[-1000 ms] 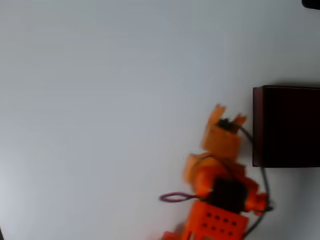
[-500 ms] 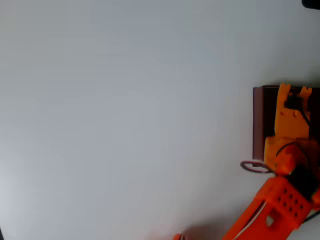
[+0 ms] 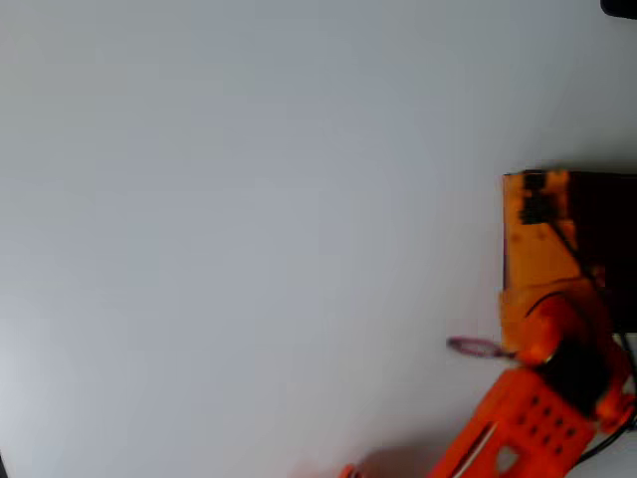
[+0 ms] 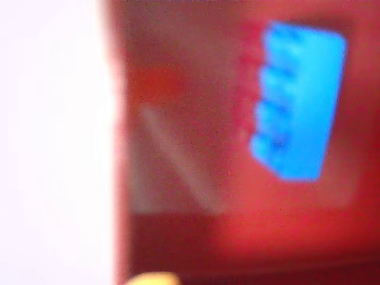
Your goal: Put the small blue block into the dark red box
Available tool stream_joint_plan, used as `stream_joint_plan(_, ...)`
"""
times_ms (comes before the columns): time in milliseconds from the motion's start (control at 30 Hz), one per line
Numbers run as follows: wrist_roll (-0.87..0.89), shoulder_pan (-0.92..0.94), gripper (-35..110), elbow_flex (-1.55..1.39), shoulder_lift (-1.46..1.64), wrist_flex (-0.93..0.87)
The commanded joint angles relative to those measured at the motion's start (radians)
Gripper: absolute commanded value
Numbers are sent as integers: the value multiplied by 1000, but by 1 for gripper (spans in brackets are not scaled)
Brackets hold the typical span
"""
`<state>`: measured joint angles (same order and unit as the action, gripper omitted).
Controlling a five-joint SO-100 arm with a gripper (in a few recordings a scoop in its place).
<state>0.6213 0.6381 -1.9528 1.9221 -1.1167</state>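
Observation:
In the wrist view the small blue block (image 4: 297,101) is a blurred bright blue studded brick seen against the red inside of the dark red box (image 4: 190,237). It sits well apart from a pale fingertip (image 4: 148,279) at the bottom edge. Whether it rests on the floor I cannot tell. In the overhead view the orange gripper (image 3: 535,182) hangs over the left part of the dark red box (image 3: 607,229) at the right edge, covering its left wall. The spread of its jaws is too blurred to read.
The white table (image 3: 249,229) stretches bare to the left of the box. The orange arm (image 3: 528,418) comes in from the bottom right, with a purple cable loop (image 3: 476,347) beside it. In the wrist view the white table (image 4: 47,148) shows left of the box wall.
The arm swung right from the open table to above the box, then shifted slightly left over the box's left side.

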Motion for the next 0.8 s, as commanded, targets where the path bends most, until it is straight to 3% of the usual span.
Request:
stream_joint_plan(0,-54,-155,17,-110,304,-37)
stream_joint_plan(400,-192,-706,4,-672,1137,-54)
stream_joint_plan(633,-322,-1022,0,-865,1436,-101)
stream_joint_plan(767,-449,-1152,0,-914,1434,-147)
